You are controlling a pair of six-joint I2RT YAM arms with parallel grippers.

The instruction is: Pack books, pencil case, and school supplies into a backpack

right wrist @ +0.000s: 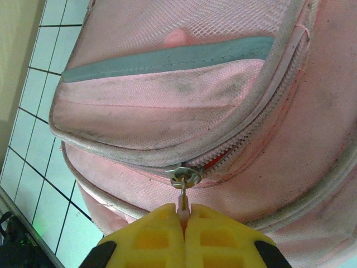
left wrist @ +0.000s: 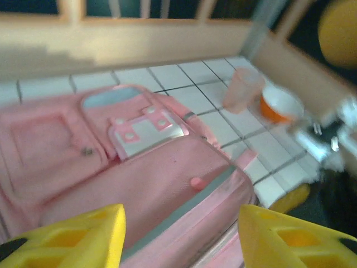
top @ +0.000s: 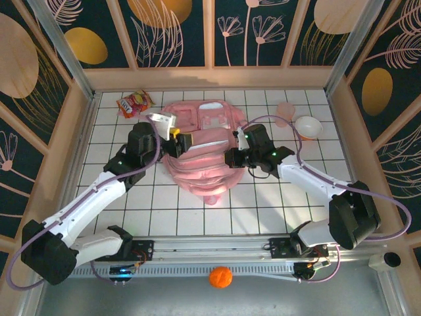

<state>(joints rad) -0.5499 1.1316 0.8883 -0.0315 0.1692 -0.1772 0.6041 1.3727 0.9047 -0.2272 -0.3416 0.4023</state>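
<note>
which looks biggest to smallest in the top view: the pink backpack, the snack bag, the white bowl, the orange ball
1. pink backpack, by far the largest
2. snack bag and white bowl, too alike to rank
3. orange ball, slightly smaller than either

Backpack (right wrist: pixel 167 106): pink woven cloth, matt, with grey scuffing on the pocket face. The upper panel is open mesh and the trim band is smooth grey-teal. Front flap (left wrist: pixel 146 134): glossy, silvery, reflective. Zipper slider (right wrist: pixel 183 175): bright, shiny metal. Zipper pull (right wrist: pixel 182 196): pale pink, looks like plastic. Right gripper (right wrist: pixel 183 211): yellow plastic, matt, moulded in hollow cells. Table (top: pixel 164 204): white tiles, smooth, slight sheen, dark joints.
</note>
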